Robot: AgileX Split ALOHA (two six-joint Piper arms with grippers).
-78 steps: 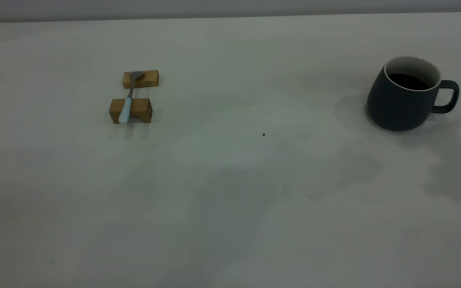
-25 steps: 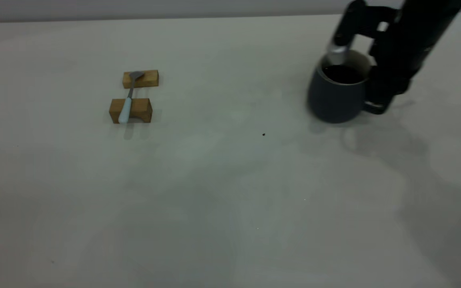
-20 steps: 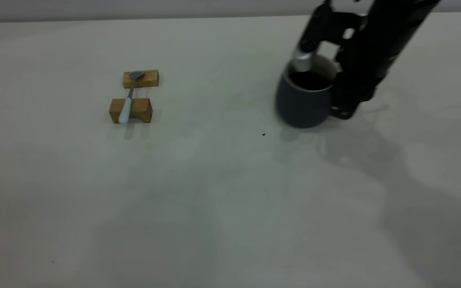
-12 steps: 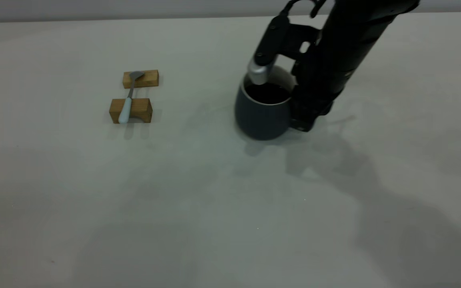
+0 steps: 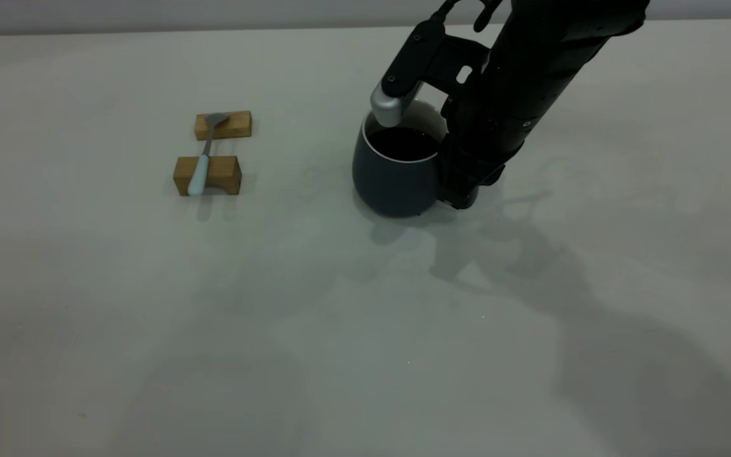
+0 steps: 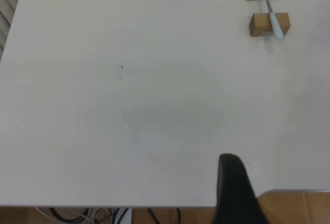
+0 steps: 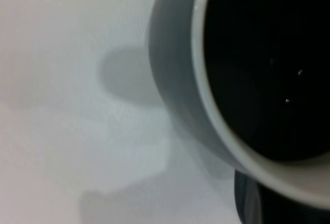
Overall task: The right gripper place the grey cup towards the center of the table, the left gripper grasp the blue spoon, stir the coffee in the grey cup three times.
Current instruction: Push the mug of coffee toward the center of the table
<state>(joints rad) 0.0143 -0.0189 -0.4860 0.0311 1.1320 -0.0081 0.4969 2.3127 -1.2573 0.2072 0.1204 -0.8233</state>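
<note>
The grey cup (image 5: 391, 181) stands near the middle of the table (image 5: 340, 330), with dark coffee (image 5: 402, 143) inside. My right gripper (image 5: 462, 190) reaches down from the upper right and is shut on the cup's handle, which it hides. In the right wrist view the cup's wall (image 7: 172, 85) and the coffee (image 7: 258, 64) fill the right part of the picture. The blue spoon (image 5: 200, 170) lies across two wooden blocks at the left, also seen as the spoon (image 6: 275, 22) in the left wrist view. My left gripper (image 6: 234, 188) hangs over the table's edge, far from the spoon.
Two small wooden blocks (image 5: 223, 125) (image 5: 218, 175) hold the spoon off the table. In the left wrist view the table's edge meets a wooden floor (image 6: 299, 208), with cables (image 6: 103, 214) below it.
The right arm came in, took the cup at the far right and carried it left to the table's middle. The spoon and blocks have not moved.
</note>
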